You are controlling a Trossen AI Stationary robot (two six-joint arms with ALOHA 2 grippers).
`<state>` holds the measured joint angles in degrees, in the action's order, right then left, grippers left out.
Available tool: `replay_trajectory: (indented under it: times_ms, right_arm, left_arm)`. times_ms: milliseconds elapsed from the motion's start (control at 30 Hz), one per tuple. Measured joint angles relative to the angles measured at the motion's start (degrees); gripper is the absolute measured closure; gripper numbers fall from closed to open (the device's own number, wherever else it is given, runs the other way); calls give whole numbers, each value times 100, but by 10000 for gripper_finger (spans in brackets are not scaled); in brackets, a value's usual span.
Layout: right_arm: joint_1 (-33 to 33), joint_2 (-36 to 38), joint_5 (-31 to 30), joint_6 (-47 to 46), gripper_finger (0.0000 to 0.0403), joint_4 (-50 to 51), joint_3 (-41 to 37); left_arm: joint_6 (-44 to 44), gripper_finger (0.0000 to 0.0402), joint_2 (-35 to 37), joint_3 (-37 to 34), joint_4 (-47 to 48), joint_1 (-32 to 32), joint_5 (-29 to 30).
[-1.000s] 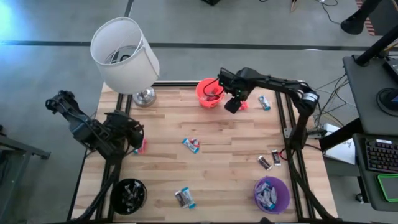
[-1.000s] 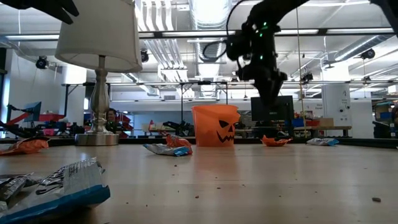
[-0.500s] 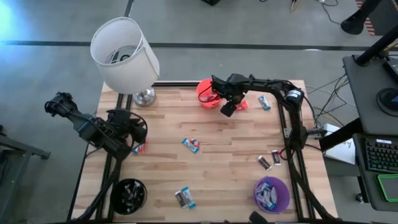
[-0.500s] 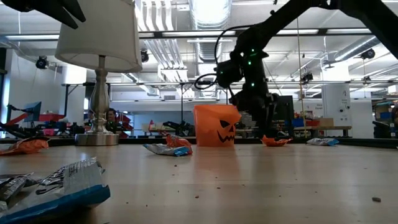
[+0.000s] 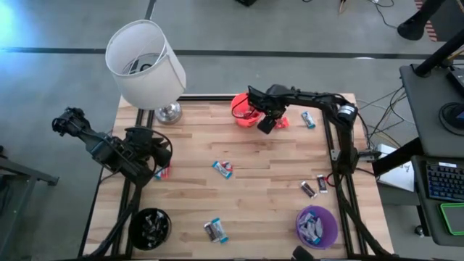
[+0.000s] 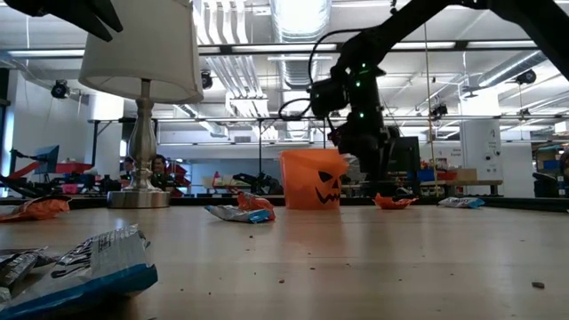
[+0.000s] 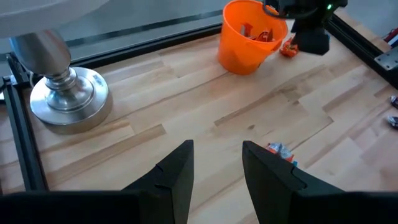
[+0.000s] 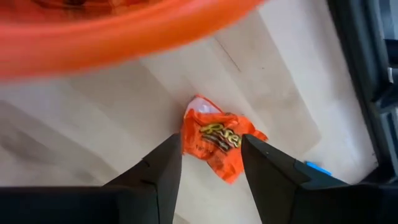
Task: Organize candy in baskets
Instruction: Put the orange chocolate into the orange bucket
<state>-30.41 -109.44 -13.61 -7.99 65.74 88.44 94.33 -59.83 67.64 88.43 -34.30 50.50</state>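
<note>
An orange candy (image 8: 217, 140) lies on the table just right of the orange basket (image 5: 243, 109), which has candies inside. My right gripper (image 8: 214, 171) points down over it, open, one finger on either side of the wrapper without touching it; in the high view my right gripper (image 5: 267, 125) stands close beside the basket. My left gripper (image 7: 217, 168) is open over the table's left side, nothing between its fingers. The purple basket (image 5: 316, 226) and the black basket (image 5: 150, 226) stand at the near edge, both holding candy.
A lamp with a white shade (image 5: 145, 64) stands on its metal base (image 5: 168, 112) at the far left. Loose candies lie mid-table (image 5: 222, 168), near the front (image 5: 215, 230), at the right (image 5: 314, 186), far right (image 5: 309, 119), and a red one (image 5: 165, 172) by my left gripper.
My right gripper has come down toward the table beside the orange basket and now stands low over the orange candy.
</note>
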Motion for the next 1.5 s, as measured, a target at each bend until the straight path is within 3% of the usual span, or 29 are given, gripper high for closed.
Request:
replay_trajectory:
  times_ms: [300, 633, 900, 1067, 1200, 1500]
  right_arm:
    - [0, 331, 11, -98, 232, 417, -108]
    - [0, 446, 4, -95, 232, 54, -854]
    - [-52, 1145, 51, 188, 232, -1129, -1765]
    - [-348, 1507, 73, 184, 232, -1336, -2187]
    - [-557, 1735, 477, 244, 232, -1826, -2484]
    - [-627, 1715, 806, 267, 232, -2236, -2670]
  left_arm:
    - [-230, 283, 0, 0, -18, 2, 0]
    - [-232, 283, 0, -136, -53, 3, 0]
    - [-232, 283, 0, -170, -59, 4, 0]
    - [-232, 283, 0, -170, -77, 4, 0]
    - [-232, 283, 0, -170, -79, 4, 0]
    - [-234, 283, 0, -170, -97, 4, 2]
